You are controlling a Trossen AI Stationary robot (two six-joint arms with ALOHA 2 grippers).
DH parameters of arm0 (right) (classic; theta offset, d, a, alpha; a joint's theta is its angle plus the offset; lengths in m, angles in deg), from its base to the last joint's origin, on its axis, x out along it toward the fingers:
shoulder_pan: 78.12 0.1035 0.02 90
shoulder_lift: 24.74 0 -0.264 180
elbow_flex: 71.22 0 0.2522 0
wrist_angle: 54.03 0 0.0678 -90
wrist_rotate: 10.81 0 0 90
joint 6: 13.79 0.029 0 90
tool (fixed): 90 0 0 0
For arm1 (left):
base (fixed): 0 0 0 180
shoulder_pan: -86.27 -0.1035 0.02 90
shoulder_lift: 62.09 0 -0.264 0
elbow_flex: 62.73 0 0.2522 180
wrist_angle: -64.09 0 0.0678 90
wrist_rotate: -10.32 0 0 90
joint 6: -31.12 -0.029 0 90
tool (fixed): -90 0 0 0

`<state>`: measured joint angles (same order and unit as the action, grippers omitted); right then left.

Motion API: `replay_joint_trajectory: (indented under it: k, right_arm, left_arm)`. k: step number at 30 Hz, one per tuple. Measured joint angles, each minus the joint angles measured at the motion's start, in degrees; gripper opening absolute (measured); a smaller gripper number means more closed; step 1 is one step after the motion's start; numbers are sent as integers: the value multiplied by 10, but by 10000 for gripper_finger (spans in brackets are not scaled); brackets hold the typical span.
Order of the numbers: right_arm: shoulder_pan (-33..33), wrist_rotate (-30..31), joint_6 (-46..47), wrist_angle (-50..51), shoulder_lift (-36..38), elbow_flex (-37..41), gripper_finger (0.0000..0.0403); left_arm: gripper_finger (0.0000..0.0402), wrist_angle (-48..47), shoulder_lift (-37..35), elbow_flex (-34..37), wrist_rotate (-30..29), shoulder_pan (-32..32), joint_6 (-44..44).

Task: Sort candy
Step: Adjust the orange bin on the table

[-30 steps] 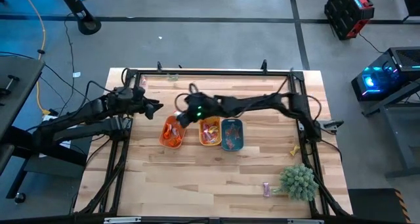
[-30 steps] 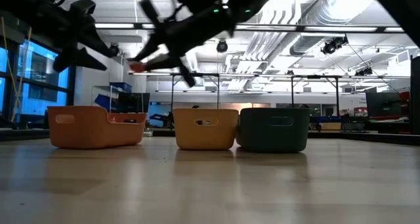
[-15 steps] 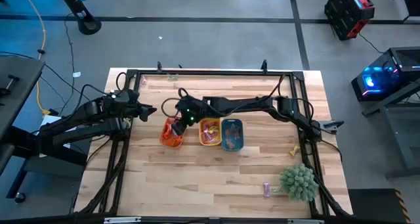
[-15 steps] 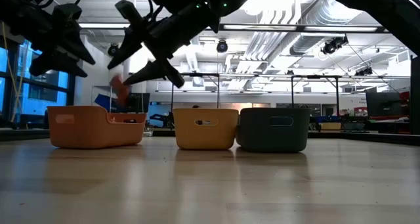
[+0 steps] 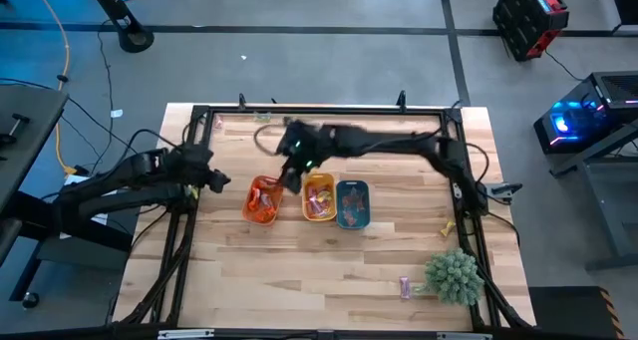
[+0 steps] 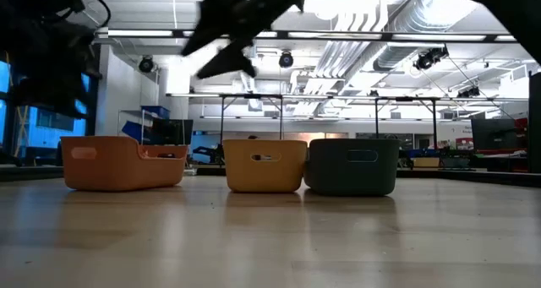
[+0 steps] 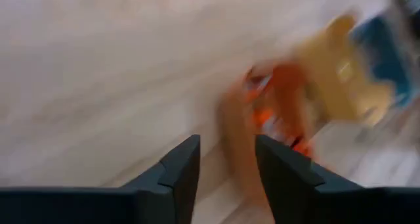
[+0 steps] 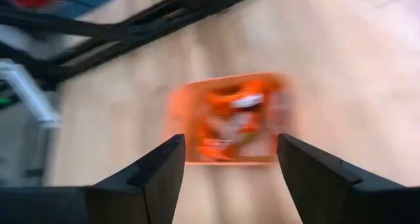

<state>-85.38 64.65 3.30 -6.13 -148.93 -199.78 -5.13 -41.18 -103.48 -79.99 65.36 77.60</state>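
Wooden counter (image 5: pixel 299 270): we judge candy (image 5: pixel 263 202) mostly trayed, strays (image 5: pixel 405 286) at five o'clock remaining; both pincers, right pincer (image 5: pixel 290 175) and left pincer (image 5: pixel 215 180), apart, empty.

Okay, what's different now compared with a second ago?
The right gripper let go of a red candy it carried over the orange tray; it is now open and empty, drawn back toward the table's far side. The left gripper, open and empty, pulled back leftward. The yellow tray, teal tray and plant ball stayed put.

Overhead, table-level, two wrist views
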Motion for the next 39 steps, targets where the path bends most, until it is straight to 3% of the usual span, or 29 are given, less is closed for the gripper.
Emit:
replay_joint_trajectory:
  k: [5,7,18,29,34,39]
  right_arm:
    - [-25,79,-81,114,65,1,236]
    - [-34,98,-99,148,92,1,236]
    - [-71,191,-131,293,206,1,236]
    - [-53,206,-74,418,290,8,236]
    - [-8,205,-20,410,339,112,236]
    - [57,181,102,341,423,328,236]
  left_arm:
    - [31,-4,51,10,9,43,-3]
    - [10,13,81,22,13,64,0]
    - [1,193,294,69,-2,190,-36]
    - [0,371,400,69,-36,224,-71]
    - [0,453,441,69,-36,224,-82]
    - [0,477,474,69,-30,224,-82]
